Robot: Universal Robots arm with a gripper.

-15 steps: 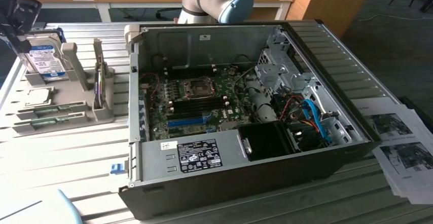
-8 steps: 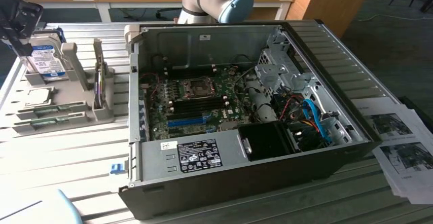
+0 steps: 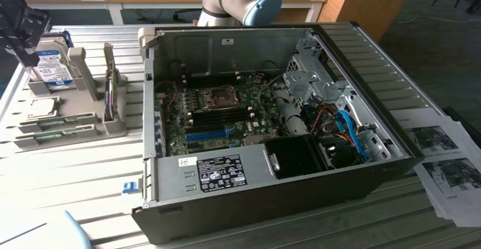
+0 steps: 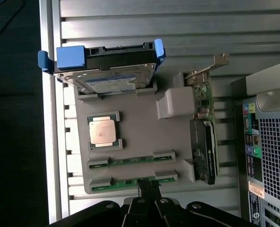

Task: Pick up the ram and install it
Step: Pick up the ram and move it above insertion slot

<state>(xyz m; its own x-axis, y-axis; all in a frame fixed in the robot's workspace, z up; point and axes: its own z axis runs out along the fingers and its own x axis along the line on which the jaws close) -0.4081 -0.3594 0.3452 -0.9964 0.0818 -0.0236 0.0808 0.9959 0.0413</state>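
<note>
Wrist and exterior views, gripper above the parts holder. My gripper [image 4: 148,186] is closed with its fingers pressed together, and it holds nothing. In the exterior view it hangs well above the grey holder [image 4: 144,142], at the exterior view's left, clear of every part.

The ram [image 4: 123,183] stands on edge in the holder's outermost slot, the one farthest from the hard drive [image 4: 109,85]. A second RAM stick [image 4: 130,161] sits in the next slot, parallel and just beside it, with the CPU [image 4: 103,131] between that stick and the drive. A graphics card [image 4: 203,151] stands on edge along the side of the holder nearest the computer case [image 3: 225,173].

Key relation: the ram lies below my fingertips, which cross it in the wrist view a little off its middle, towards the graphics-card end. Because I am high above it, this overlap is only along the line of sight and not contact. The ram's long axis runs parallel to the hard drive's long edge. My two fingers appear to sit side by side along that same direction, not across the stick's thin faces.

The ram is not yet lifted. The motherboard [image 3: 252,126] lies in the open case, well apart from the holder, towards the exterior view's right.
</note>
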